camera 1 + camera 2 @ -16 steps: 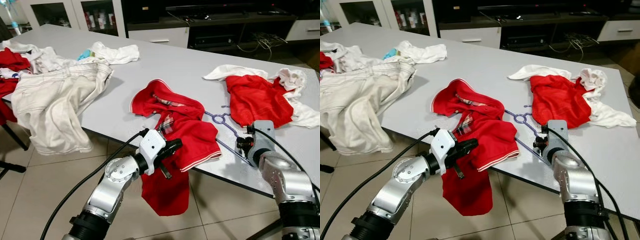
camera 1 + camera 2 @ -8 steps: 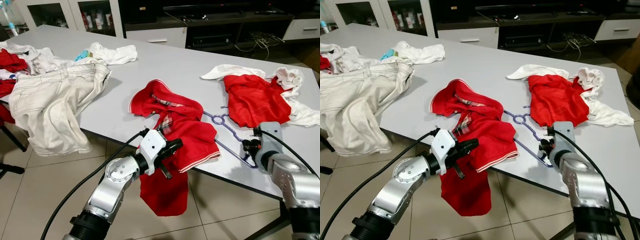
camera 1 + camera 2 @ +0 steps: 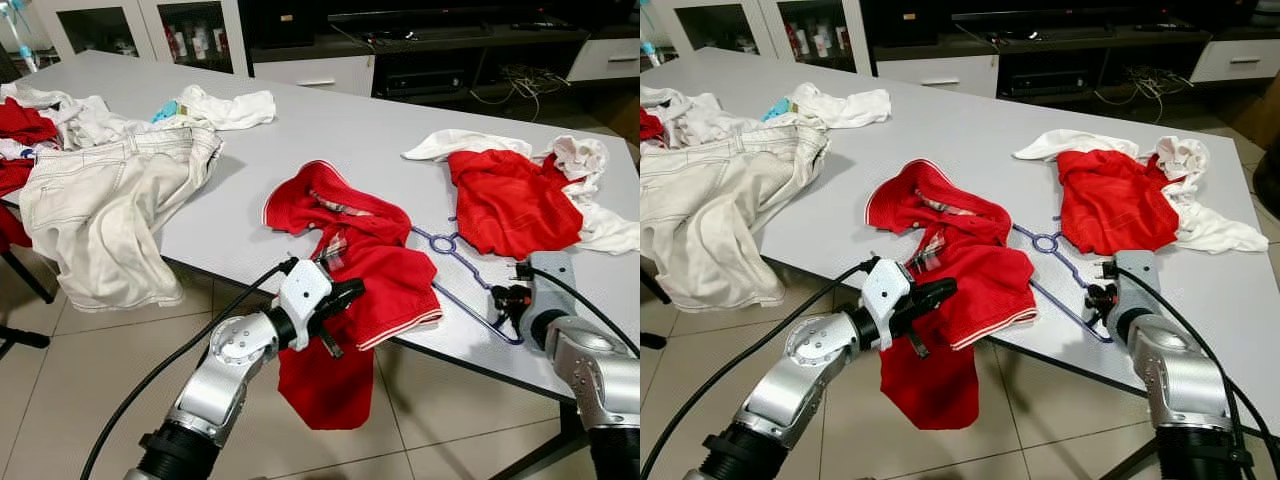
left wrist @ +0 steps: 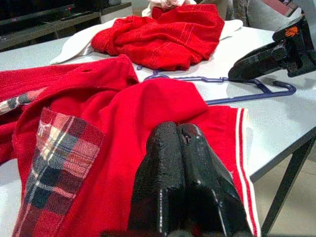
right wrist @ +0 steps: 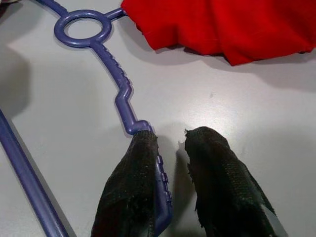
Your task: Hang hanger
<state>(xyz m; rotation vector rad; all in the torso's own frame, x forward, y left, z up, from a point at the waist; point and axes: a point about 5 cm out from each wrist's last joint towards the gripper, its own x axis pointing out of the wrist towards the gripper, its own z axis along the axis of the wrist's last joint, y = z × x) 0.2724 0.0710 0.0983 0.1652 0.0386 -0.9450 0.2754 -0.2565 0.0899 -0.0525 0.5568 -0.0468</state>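
I am at the step of getting hold of the hanger [image 3: 470, 282], not yet of hanging it. The purple plastic hanger lies flat on the grey counter [image 3: 330, 130], between the 2 red garments: its ring is near the middle, and 1 arm runs toward 5 o'clock, ending at my right hand [image 3: 510, 298]. The other arm goes under the red shirt [image 3: 375, 262] at 9 o'clock from the ring.

My right hand is low on the counter at the hanger's end. In the right wrist view its 2 fingers [image 5: 133, 197] are a little apart, and the hanger's end lies against the inner side of 1 finger; the other finger does not touch the plastic. So the grip is not made yet, as I judge it.

My left hand [image 3: 335, 300] is at the near edge of the counter. Its fingers are pressed together, and the red shirt lies just in front of them and hangs over the edge; I cannot tell if cloth is caught between them.

Next, I think the right hand must bring its fingers around the thin bar and squeeze before lifting. The bar is thin and flat on the counter, so it may slide away.
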